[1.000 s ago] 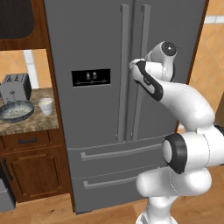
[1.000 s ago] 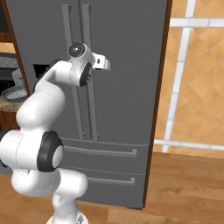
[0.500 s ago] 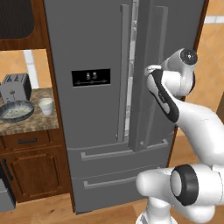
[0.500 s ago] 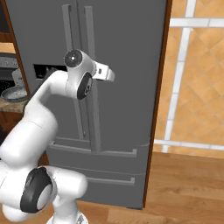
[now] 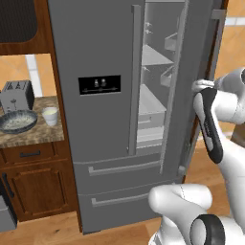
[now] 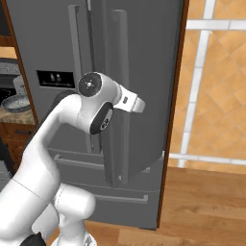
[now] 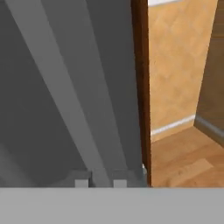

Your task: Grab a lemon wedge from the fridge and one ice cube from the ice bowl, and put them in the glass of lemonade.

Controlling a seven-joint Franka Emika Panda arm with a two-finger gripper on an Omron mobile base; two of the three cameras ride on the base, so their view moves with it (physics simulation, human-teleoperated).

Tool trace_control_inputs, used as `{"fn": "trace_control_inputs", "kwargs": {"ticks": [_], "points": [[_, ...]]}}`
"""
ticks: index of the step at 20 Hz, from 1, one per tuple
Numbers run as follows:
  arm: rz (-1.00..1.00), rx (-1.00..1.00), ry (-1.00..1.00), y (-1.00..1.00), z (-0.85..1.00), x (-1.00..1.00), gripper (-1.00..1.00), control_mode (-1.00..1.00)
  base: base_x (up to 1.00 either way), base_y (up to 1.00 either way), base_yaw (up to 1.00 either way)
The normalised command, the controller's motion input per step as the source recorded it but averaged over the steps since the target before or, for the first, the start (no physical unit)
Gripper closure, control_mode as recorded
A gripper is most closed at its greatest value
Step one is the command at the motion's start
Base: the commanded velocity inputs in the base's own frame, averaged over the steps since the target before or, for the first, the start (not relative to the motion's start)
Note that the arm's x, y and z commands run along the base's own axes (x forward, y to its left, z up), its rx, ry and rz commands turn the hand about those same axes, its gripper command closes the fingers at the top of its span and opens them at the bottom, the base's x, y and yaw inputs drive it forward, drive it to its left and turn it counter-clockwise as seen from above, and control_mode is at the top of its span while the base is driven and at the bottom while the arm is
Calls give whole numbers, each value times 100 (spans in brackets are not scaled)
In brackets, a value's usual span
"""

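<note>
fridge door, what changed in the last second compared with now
The fridge's right door has swung out from shut to part open, baring white shelves inside. The arm swung right and back with it, the gripper at the door's long handle; whether the fingers clamp it is unclear. The ice bowl, glass of lemonade and toaster stayed put on the counter.

The ice bowl [image 5: 17, 121] sits left of the fridge [image 5: 103, 119].

A home kitchen: steel fridge [image 5: 110, 110], toaster [image 5: 16, 95] on granite counter [image 5: 33, 136], wooden cabinets [image 5: 36, 191], tiled wall [image 6: 216, 81].
</note>
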Motion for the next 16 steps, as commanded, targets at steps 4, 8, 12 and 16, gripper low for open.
{"fn": "trace_control_inputs", "kwargs": {"ticks": [4, 8, 12, 16], "points": [[-28, 8, 0, -81, 0, -71, 100, -100, 0, 0, 0], [-35, 0, 5, -37, 7, -44, -100, -100, 0, 0, 0], [-2, 0, -5, -14, 71, -89, -100, -100, 0, 0, 0], [5, -1, -6, 21, 80, -97, -100, -100, 0, 0, 0]]}}
